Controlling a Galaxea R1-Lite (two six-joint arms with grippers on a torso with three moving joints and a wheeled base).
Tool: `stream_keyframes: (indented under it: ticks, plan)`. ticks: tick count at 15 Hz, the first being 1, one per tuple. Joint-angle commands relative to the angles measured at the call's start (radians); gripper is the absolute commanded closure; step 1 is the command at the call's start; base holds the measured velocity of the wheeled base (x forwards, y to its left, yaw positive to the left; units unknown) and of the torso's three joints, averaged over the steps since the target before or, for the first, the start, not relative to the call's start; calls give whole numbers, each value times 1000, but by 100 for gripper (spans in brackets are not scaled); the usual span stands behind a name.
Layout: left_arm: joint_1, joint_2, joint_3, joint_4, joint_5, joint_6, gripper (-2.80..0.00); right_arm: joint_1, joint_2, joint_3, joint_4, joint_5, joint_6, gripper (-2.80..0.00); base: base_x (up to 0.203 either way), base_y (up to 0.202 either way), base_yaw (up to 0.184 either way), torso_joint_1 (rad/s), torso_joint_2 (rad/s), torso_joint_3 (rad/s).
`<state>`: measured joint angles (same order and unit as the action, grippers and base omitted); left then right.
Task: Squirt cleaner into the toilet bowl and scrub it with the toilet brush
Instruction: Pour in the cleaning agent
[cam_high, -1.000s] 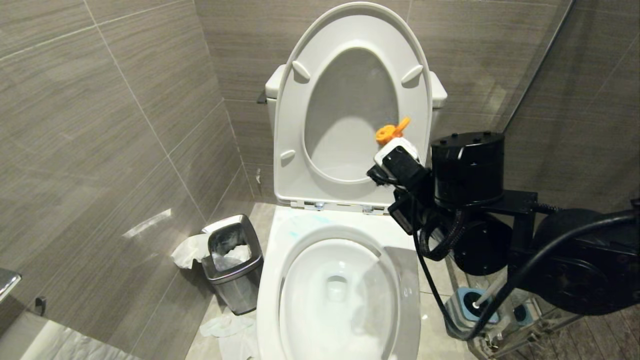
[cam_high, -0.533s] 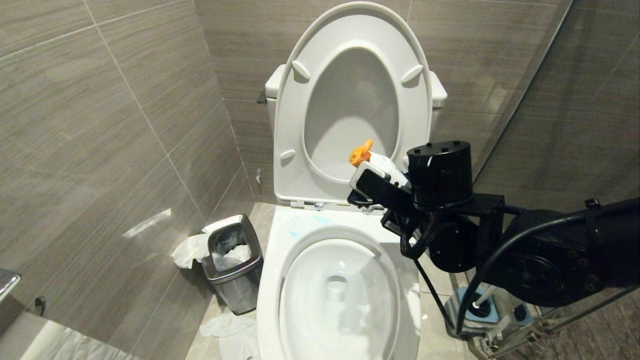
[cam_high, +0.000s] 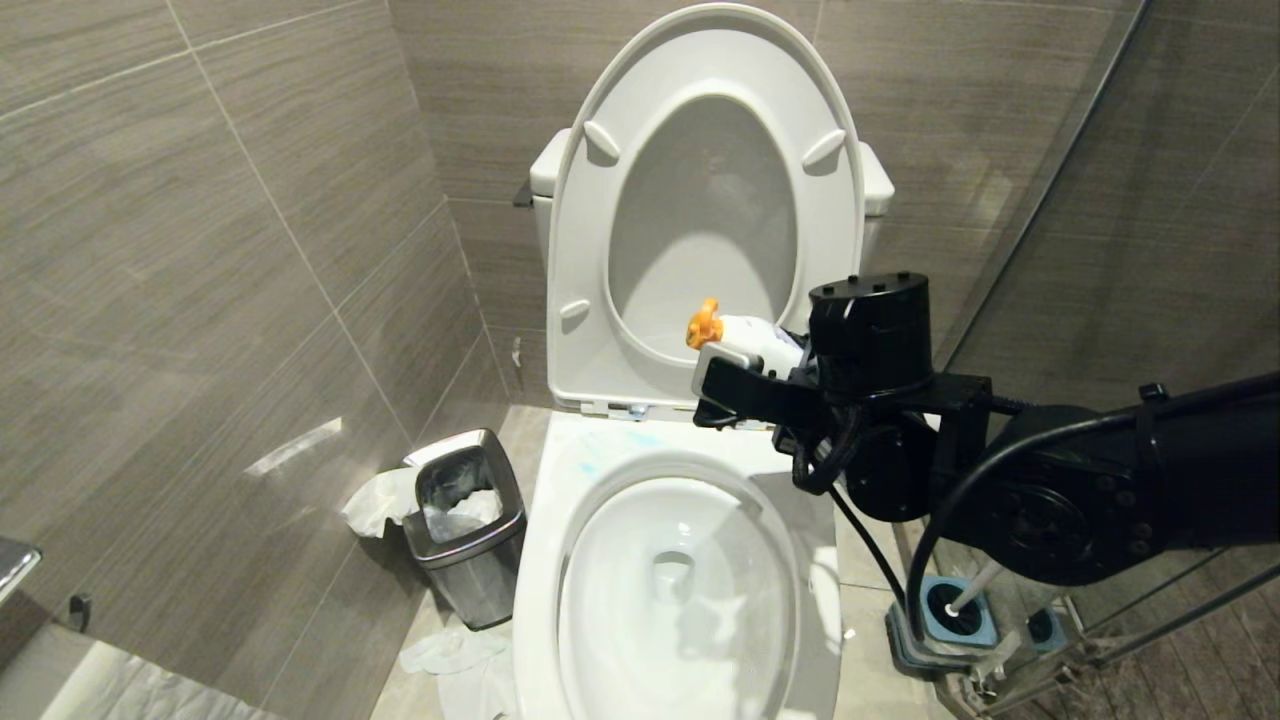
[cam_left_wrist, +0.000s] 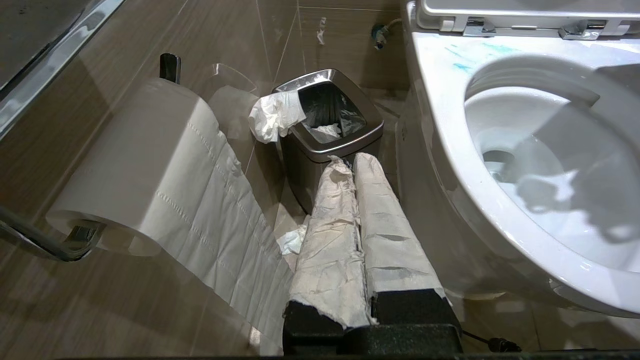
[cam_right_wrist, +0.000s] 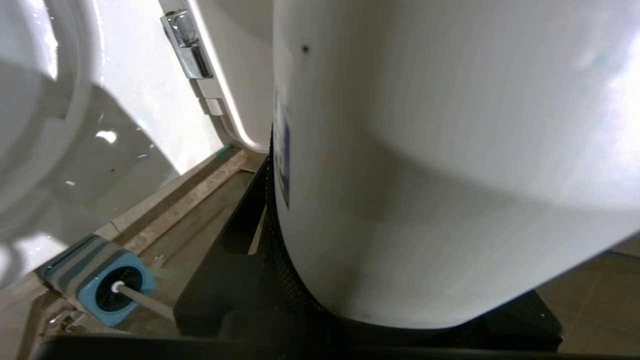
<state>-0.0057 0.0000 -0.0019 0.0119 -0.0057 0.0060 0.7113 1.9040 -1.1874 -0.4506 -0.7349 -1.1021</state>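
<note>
right gripper (cam_high: 735, 375) clamping white bottle (cam_high: 752, 335), apparently above toilet bowl (cam_high: 545, 560) rear rim

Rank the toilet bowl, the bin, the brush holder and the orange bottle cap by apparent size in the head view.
1. Toilet bowl, largest by far.
2. Bin.
3. Brush holder, partly hidden by the arm.
4. Orange cap, smallest.

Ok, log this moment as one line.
right end effector: shut on cleaner bottle, nozzle tipped over toilet bowl | left end effector: shut, parked near bin | toilet brush: in holder
</note>
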Motion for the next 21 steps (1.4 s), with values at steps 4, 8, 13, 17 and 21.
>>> stream_keyframes:
  ticks: [4,8,13,17,21]
  plan:
    - [0,2,0,0,0,0,0,-3,5,-16,0,-7,-134,0,0,0,0,0,0,0]
    - [0,2,0,0,1,0,0,-1,37,-70,0,-39,-268,0,0,0,0,0,0,0]
    - [0,2,0,0,0,0,0,-2,46,-92,-1,-110,-453,0,0,0,0,0,0,0]
    - [0,2,0,0,1,0,0,-3,46,-92,0,-124,-569,0,0,0,0,0,0,0]
    - [0,2,0,0,0,0,0,-1,45,-106,0,-134,-651,0,0,0,0,0,0,0]
